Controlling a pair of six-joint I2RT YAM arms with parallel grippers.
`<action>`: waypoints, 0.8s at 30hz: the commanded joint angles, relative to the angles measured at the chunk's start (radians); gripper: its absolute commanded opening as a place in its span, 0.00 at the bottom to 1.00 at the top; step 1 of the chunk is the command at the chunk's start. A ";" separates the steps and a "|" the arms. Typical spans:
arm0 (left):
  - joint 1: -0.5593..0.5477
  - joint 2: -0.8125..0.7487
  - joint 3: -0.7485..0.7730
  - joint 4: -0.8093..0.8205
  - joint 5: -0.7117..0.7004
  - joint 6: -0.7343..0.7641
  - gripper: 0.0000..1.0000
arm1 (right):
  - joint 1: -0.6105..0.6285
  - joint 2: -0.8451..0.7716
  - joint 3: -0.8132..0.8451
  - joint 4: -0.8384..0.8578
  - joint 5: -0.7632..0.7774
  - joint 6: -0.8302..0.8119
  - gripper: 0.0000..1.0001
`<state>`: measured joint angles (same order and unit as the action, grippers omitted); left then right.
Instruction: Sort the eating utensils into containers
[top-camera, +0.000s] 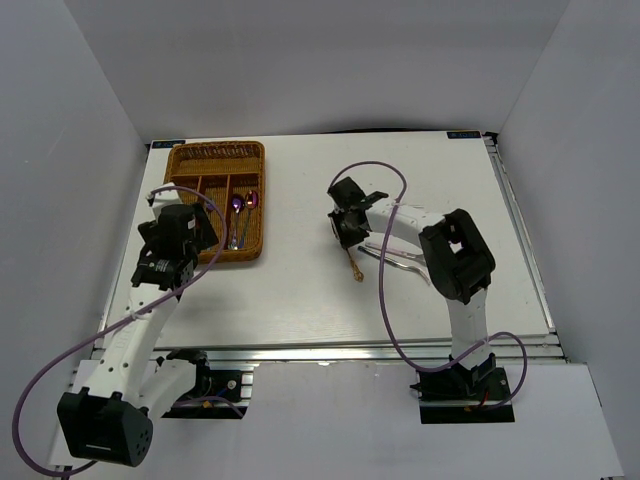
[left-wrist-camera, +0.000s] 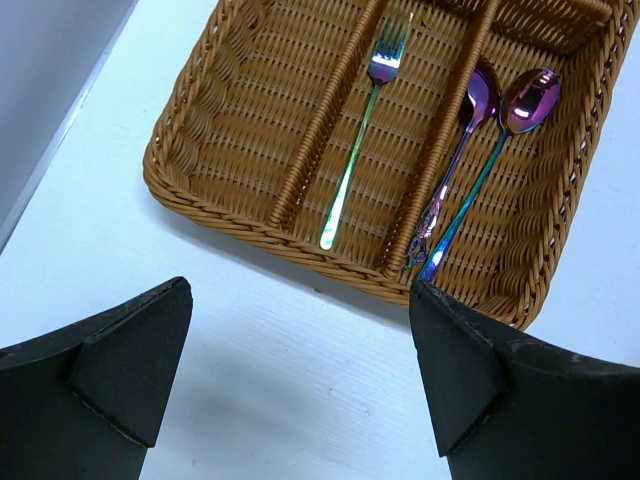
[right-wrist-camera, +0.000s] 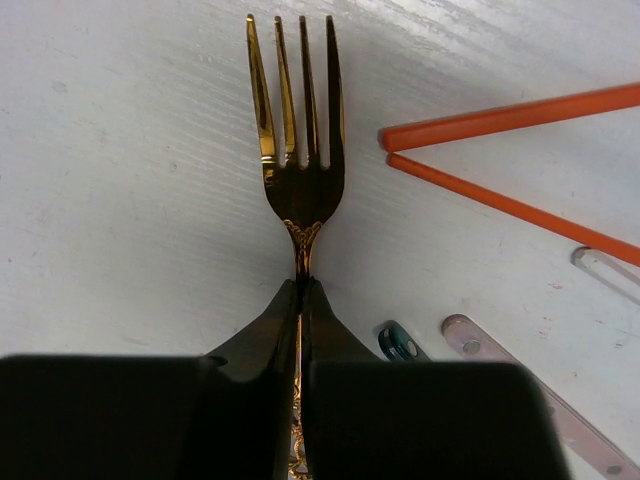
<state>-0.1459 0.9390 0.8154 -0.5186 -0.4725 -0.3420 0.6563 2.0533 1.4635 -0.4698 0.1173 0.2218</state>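
The right fingers (right-wrist-camera: 335, 345) clamp the handle of a slim gold metal fork (right-wrist-camera: 297, 130) above the white surface (right-wrist-camera: 120, 200), two thin red chopsticks (right-wrist-camera: 505, 118) and two silver handles (right-wrist-camera: 520, 385) just beside it; the left fingers (left-wrist-camera: 130, 360), spread wide, hang near the brown woven wicker tray (left-wrist-camera: 175, 190) holding one iridescent rainbow fork (left-wrist-camera: 365, 130) and two purple spoons (left-wrist-camera: 528, 98)

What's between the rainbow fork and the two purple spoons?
A woven divider of the wicker tray, in the left wrist view; fork and spoons fill neighbouring slots.

Wicker tray (top-camera: 172, 170), purple spoons (top-camera: 240, 206) inside, gold utensil (top-camera: 355, 268)
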 joint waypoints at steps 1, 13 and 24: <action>0.003 -0.003 -0.004 0.017 0.028 -0.009 0.98 | -0.006 0.031 -0.031 -0.023 -0.030 0.008 0.00; 0.000 0.060 -0.155 0.414 0.903 -0.279 0.98 | 0.016 -0.280 -0.235 0.175 -0.350 0.119 0.00; -0.262 0.195 -0.296 1.008 0.899 -0.588 0.98 | 0.078 -0.521 -0.315 0.278 -0.412 0.238 0.00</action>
<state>-0.3515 1.1244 0.4721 0.3351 0.4244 -0.8745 0.7223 1.5810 1.1706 -0.2493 -0.2573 0.4114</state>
